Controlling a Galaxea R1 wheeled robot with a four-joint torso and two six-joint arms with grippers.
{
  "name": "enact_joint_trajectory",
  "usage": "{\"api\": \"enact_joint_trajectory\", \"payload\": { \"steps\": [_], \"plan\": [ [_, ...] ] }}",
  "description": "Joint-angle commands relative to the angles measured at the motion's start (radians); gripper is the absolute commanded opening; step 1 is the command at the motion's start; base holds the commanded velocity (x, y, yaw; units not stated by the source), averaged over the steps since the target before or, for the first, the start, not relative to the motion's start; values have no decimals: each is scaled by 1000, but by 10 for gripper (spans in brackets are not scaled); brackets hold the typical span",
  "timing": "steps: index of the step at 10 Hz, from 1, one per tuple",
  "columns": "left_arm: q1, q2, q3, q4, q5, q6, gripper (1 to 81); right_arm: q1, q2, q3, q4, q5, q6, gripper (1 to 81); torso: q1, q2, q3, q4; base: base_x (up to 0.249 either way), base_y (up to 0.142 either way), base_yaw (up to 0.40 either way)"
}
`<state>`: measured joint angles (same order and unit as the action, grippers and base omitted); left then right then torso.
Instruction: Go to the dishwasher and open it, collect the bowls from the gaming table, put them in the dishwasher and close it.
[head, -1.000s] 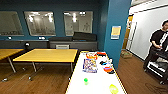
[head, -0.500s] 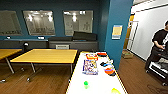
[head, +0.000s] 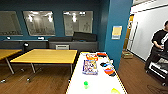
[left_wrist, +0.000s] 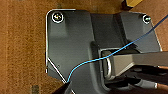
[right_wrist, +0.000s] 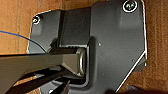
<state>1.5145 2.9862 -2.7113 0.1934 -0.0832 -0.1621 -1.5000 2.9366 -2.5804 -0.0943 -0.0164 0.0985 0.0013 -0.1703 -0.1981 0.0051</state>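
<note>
The gaming table (head: 100, 83) with its white top runs away from me in the lower middle of the head view. Near its close end stands a small bright green bowl (head: 85, 85). A pale yellow-green bowl (head: 115, 91) sits at the near right edge, cut off by the picture's border. Flat colourful game boxes (head: 90, 67) lie further along the top. Both wrist views look down past the robot's dark plate onto brown wood floor (left_wrist: 22, 50). The dishwasher is out of view.
A yellow-wood table (head: 47, 55) stands left of the gaming table, with another one (head: 7, 53) at the far left. A blue pillar (head: 113, 32) rises just behind the table's far right. A person (head: 160, 47) stands by a dark rig on the right. A dark counter (head: 72, 42) lines the back wall.
The whole head view has shifted slightly, so the camera has moved. The bowls and boxes lie as before on the table.
</note>
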Motion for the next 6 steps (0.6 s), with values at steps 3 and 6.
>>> {"api": "enact_joint_trajectory", "payload": {
  "steps": [3,6],
  "plan": [
    [-50,-15,10,-45,42,-8,811,49,-332,470,87,49,112,811,0,0,0,0,0,0,0],
    [-52,-13,24,-40,43,-7,811,78,-629,920,71,117,104,811,0,0,0,0,0,0,0]
  ]
}}
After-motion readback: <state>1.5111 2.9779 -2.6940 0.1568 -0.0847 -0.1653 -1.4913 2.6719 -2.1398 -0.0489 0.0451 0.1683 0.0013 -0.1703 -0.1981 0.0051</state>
